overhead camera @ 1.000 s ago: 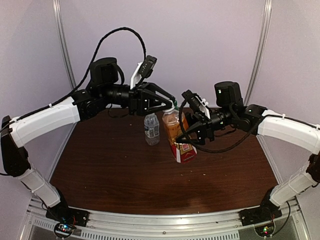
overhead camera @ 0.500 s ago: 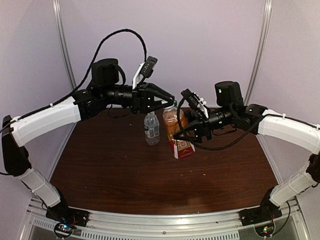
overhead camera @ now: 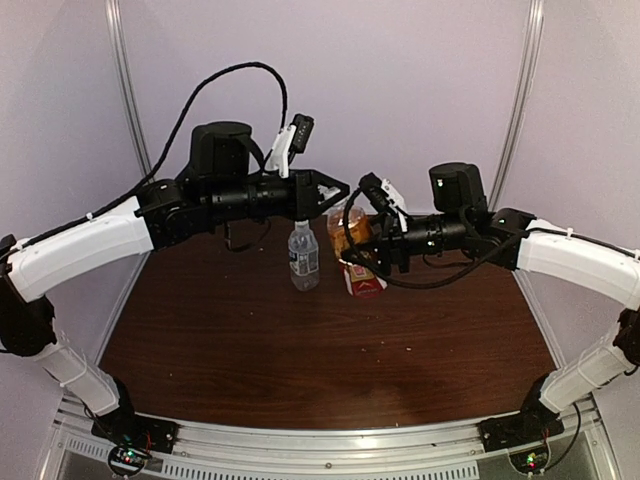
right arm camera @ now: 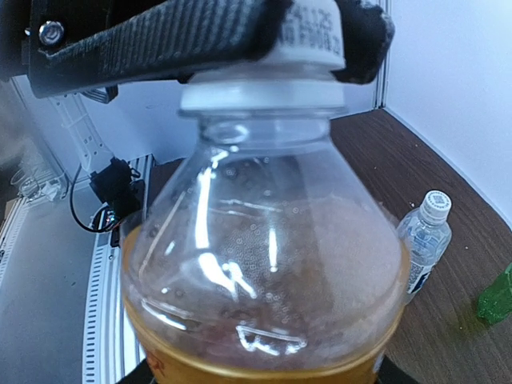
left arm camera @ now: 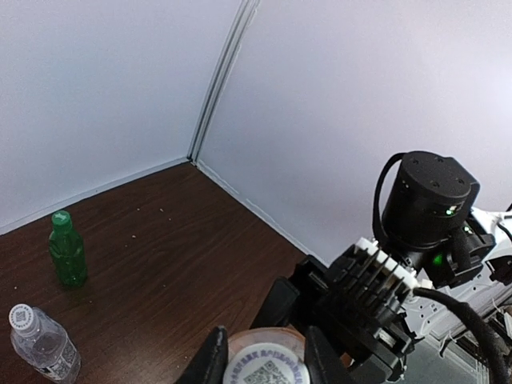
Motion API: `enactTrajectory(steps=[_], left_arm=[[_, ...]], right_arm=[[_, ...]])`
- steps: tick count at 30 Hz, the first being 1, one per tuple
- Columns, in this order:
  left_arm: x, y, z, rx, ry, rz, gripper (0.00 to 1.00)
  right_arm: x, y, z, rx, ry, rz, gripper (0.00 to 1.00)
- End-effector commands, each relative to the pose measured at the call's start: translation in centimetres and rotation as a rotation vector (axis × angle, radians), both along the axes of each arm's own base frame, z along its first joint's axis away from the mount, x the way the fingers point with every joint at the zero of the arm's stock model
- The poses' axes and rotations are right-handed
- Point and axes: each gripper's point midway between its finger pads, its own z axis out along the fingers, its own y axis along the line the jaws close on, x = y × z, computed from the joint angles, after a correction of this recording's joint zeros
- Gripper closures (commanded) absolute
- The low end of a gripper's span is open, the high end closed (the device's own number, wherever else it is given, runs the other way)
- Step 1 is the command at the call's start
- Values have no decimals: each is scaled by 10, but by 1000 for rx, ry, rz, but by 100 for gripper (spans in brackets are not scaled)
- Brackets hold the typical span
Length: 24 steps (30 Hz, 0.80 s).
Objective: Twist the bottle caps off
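Note:
The amber bottle (overhead camera: 349, 222) with a red label (overhead camera: 366, 284) is held above the table, tilted. My right gripper (overhead camera: 362, 252) is part open around its body; the bottle fills the right wrist view (right arm camera: 264, 264). My left gripper (overhead camera: 338, 193) is shut on its white cap (left arm camera: 264, 366), with fingers (left arm camera: 211, 362) on both sides; the cap also shows in the right wrist view (right arm camera: 308, 42). The clear water bottle (overhead camera: 303, 256) stands capped to the left. The small green bottle (left arm camera: 66, 250) stands capped further back, and is hidden in the top view.
The clear water bottle (right arm camera: 424, 240) and the green bottle (right arm camera: 496, 296) stand on the brown table (overhead camera: 250, 340) behind the held bottle. White walls close in the back and sides. A metal rail (overhead camera: 330, 440) runs along the near edge.
The left fingers have closed from part open onto the white cap. The right gripper has drawn the amber bottle back.

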Motion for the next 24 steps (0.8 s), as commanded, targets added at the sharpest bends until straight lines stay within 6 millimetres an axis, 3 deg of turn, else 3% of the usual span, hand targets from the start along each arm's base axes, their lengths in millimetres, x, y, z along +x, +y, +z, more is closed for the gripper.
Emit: enactTrajectory(steps=[1,9,17,24], left_arm=[[8,14,18,-38,6,138,83],[-9,2,28,-63,-75,5,62],[-27,9,42,-76,-184,-135,26],[-44,26,37,-41,-253,-274,18]], right_arm=[[24,-10,20,27,-43,-147,43],[18,-6,18,26,-35,-101,43],[-14,1,19,56,-17,86,41],[-40,4,20,92,17,240,40]])
